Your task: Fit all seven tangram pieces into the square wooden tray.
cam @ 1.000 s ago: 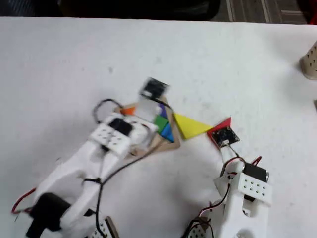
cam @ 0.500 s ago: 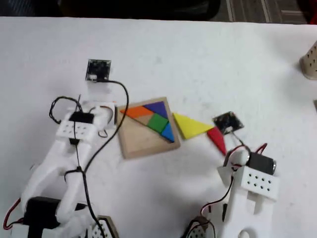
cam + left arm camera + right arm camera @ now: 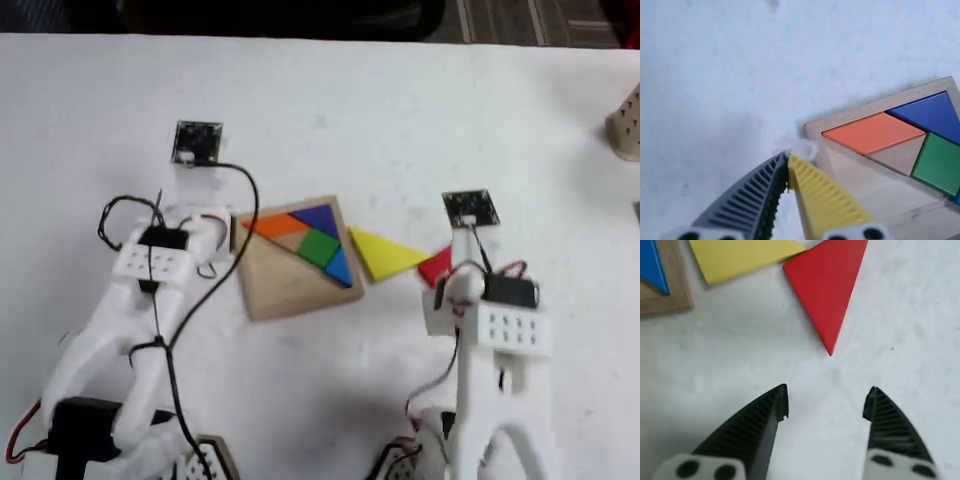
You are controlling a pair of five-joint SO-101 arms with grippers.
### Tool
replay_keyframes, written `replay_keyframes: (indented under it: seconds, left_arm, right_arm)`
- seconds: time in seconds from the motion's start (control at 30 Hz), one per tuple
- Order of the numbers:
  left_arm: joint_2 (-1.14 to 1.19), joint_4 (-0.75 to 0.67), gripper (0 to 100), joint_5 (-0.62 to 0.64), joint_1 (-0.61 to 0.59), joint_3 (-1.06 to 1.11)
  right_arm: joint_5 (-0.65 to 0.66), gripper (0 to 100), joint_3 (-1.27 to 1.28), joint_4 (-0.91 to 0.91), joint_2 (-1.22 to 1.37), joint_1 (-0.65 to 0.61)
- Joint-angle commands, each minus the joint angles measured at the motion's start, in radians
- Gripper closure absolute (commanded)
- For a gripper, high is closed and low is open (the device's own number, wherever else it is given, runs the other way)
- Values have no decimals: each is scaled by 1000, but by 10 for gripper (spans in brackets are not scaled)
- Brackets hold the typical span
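The right gripper (image 3: 827, 394) is held low over the white table (image 3: 420, 110) with its black fingers (image 3: 765, 415) spread apart and nothing between them. At its 12 o'clock, the red triangle (image 3: 829, 287) is laid flat with one sharp corner aimed at the gap between the fingers, apart from both.

The left gripper (image 3: 787, 162) is seen with its grey and yellow fingers (image 3: 825, 200) brought together at the tips, nothing gripped, resting just beside the near corner of the square wooden tray (image 3: 875, 182).

In the high view the tray (image 3: 285, 285) is found near the middle of the table, slightly turned, with the left arm at its 9 o'clock. Five pieces are seated in it:
- an orange parallelogram (image 3: 275, 225) at 11 o'clock
- a dark blue triangle (image 3: 318, 217) at 1 o'clock
- a green square (image 3: 320, 247) at 2 o'clock
- a light blue triangle (image 3: 340, 267) at 4 o'clock
- a plain wood-coloured triangle between the orange parallelogram and the green square

The half toward 7 o'clock is left as bare wood.

The yellow triangle (image 3: 385, 253) is placed just beside the tray at 3 o'clock. The red triangle, farther out along the same direction, appears to touch the yellow one at a corner.

A beige perforated object (image 3: 625, 125) is seen far off at the table's 2 o'clock edge.
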Motion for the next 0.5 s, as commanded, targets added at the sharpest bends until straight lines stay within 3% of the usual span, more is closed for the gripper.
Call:
replay_keyframes:
  seconds: [0.0,0.2,0.37,0.47]
  left_arm:
    - [-1,-23,977,5,-8,-12]
    - [-1,-28,977,5,-8,-12]
    - [-1,-29,977,5,-8,-15]
    - [-1,-29,977,5,-7,-15]
  right_arm:
    - [-87,738,-137,-82,205,-30]
    - [-190,735,-272,-216,472,-74]
    - [-192,635,-379,-231,616,-84]
    - [-192,628,-437,-229,700,-84]
